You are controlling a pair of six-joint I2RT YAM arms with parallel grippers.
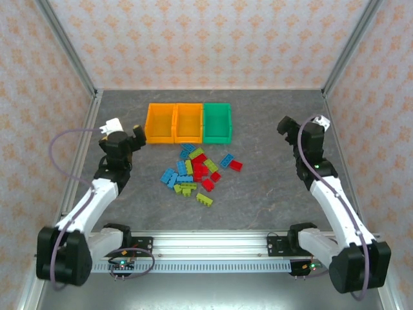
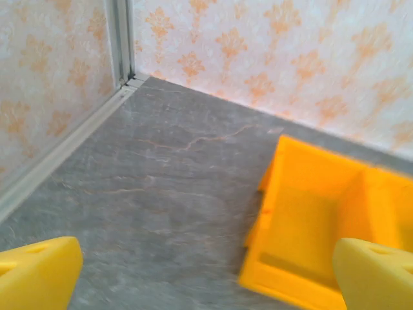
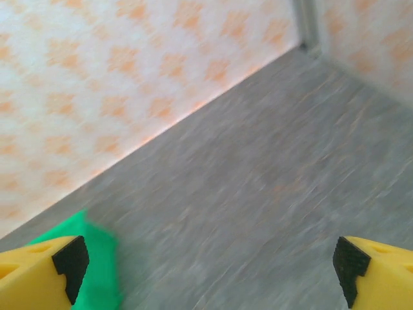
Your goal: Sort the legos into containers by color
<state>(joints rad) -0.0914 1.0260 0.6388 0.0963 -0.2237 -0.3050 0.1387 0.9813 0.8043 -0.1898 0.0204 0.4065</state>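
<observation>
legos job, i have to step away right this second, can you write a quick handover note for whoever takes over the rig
Left tool: open, holding nothing, just left of the left orange bin.
Right tool: open, holding nothing, over bare table, well to the right of the green bin.
Things: three bins stand in a row at the far side: left orange bin, middle orange bin, green bin. All look empty. The legos, blue, lime green and red, lie in a loose pile on the table in front of the bins.
Done: nothing sorted.
Left: every brick goes into a bin, one colour per bin.
</observation>
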